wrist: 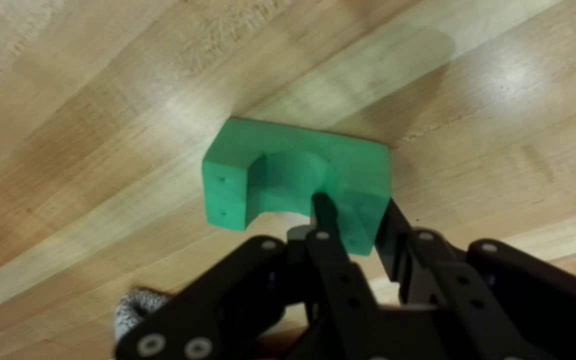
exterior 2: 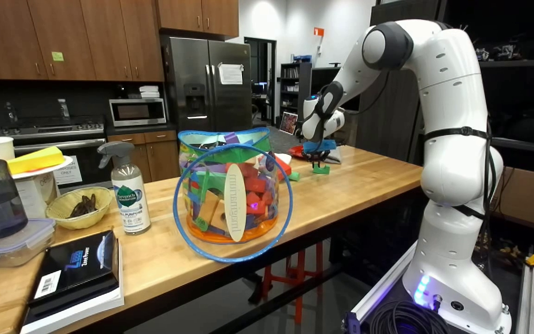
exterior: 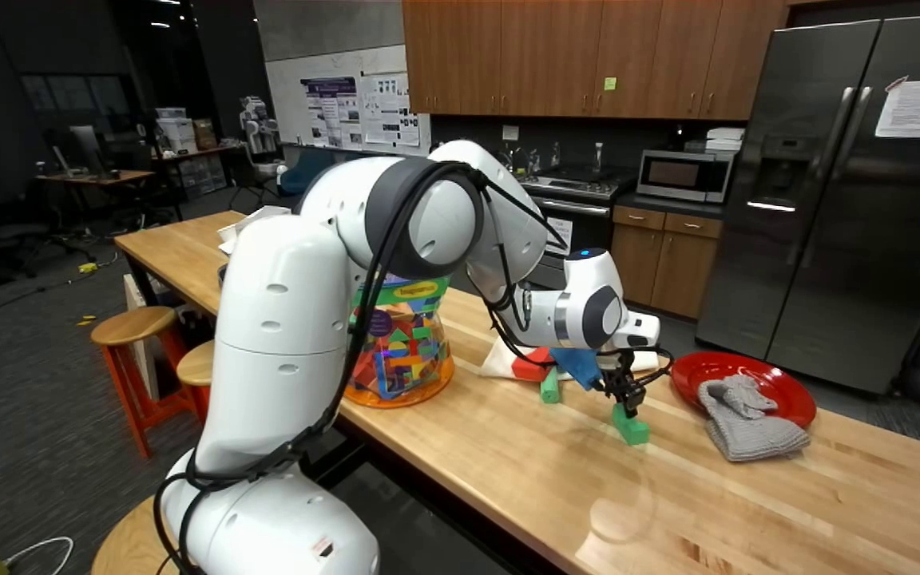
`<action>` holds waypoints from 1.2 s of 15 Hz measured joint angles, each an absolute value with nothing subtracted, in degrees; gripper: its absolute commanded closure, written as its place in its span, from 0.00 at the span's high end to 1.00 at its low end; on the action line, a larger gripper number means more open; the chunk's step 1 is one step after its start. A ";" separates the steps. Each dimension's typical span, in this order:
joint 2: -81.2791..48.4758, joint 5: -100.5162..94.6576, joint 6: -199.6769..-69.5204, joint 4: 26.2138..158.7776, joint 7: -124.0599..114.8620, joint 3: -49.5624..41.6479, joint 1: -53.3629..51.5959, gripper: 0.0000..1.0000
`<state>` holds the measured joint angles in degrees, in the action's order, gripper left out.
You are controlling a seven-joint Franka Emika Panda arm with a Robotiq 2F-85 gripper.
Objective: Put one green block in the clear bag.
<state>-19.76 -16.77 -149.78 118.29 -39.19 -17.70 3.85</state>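
A green arch-shaped block (exterior: 632, 431) is at the tabletop under my gripper (exterior: 626, 402); it also shows in an exterior view (exterior 2: 321, 170). In the wrist view my gripper (wrist: 355, 217) is shut on one leg of the green block (wrist: 298, 135), one finger inside the arch and one against its outer side. I cannot tell whether the block touches the table. A green cylinder (exterior: 549, 386) lies nearby beside a red block (exterior: 530, 365). The clear bag (exterior 2: 260, 145) stands upright with its top open and its round blue-edged lid hanging in front; it also shows partly behind the arm (exterior: 426, 305).
A red bowl (exterior: 797, 399) with a grey cloth (exterior: 755, 431) is beside the gripper. A white cloth (exterior: 500, 361) lies under the red block. A spray bottle (exterior 2: 130, 204), a yellow basket (exterior 2: 79, 220) and a black box on a book (exterior 2: 77, 269) stand past the bag.
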 measured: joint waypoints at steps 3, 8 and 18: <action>-18.28 -16.96 -146.97 118.26 -36.81 -17.70 3.63 0.06; -14.02 -19.52 -143.65 118.22 -30.87 -17.61 3.61 0.06; -3.14 -29.47 -143.51 119.09 -28.07 -15.34 3.65 0.06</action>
<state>-3.14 -29.47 -143.51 119.09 -28.07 -15.34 3.65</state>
